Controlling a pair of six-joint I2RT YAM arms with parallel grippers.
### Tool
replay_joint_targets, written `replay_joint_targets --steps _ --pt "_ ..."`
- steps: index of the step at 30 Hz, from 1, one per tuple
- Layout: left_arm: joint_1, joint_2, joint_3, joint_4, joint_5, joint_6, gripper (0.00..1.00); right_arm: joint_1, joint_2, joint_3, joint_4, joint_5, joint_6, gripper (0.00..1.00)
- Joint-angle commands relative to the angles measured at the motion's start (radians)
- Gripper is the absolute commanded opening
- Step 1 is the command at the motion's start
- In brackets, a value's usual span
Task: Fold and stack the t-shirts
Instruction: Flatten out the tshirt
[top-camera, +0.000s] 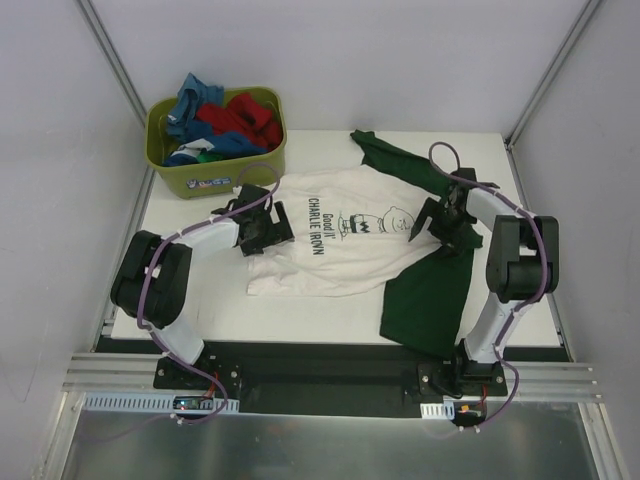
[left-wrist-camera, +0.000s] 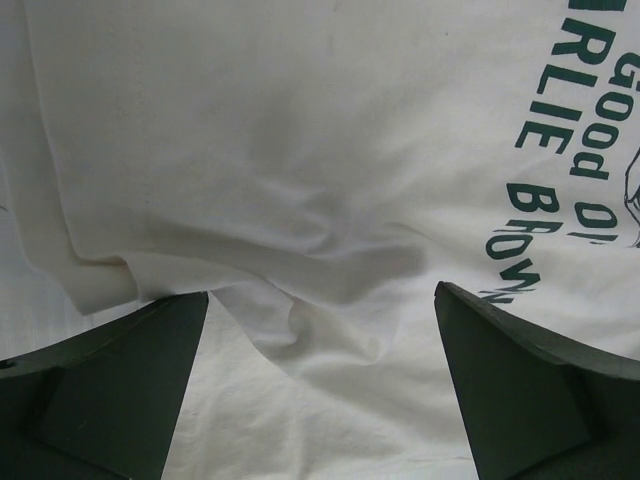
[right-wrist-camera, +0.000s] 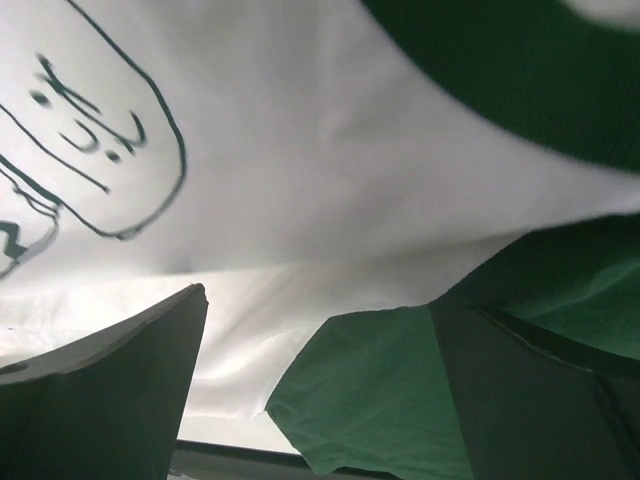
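Observation:
The cream t-shirt (top-camera: 330, 258) with the black and green "Charlie Brown" print lies spread on the white table. One dark green sleeve (top-camera: 425, 295) hangs toward the near right and the other (top-camera: 395, 155) points to the table's far edge. My left gripper (top-camera: 268, 232) is open and low over the shirt's left edge. In the left wrist view (left-wrist-camera: 322, 292) a wrinkle of cream cloth (left-wrist-camera: 320, 250) lies between its fingers. My right gripper (top-camera: 437, 228) is open at the shirt's right side. In the right wrist view (right-wrist-camera: 318, 300) cream cloth and the green sleeve (right-wrist-camera: 390, 400) lie between its fingers.
An olive-green tub (top-camera: 225, 172) stands at the table's far left corner. It holds crumpled blue (top-camera: 190, 100), red (top-camera: 240, 118) and green shirts. White walls enclose the table. The lower green sleeve reaches close to the table's near edge (top-camera: 330, 340).

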Motion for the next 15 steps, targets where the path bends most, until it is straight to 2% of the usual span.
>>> replay_joint_targets --steps 1,6,10,13,15 --pt "0.007 0.013 0.026 -0.083 -0.091 0.037 0.99 -0.016 0.084 0.085 0.064 0.016 -0.011 0.98" --pt "0.003 -0.134 -0.01 -0.132 -0.08 0.026 0.99 -0.016 -0.007 0.076 0.104 -0.034 -0.027 0.97" --pt "-0.016 -0.348 -0.142 -0.157 -0.094 -0.001 1.0 -0.016 -0.209 -0.016 0.093 0.009 -0.043 0.97" --pt "-0.016 -0.576 -0.246 -0.198 -0.117 -0.032 0.99 -0.017 -0.376 -0.085 0.093 0.041 -0.037 0.97" --pt "-0.016 -0.651 -0.296 -0.238 -0.103 -0.053 0.99 -0.016 -0.464 -0.166 0.086 0.076 -0.026 0.97"
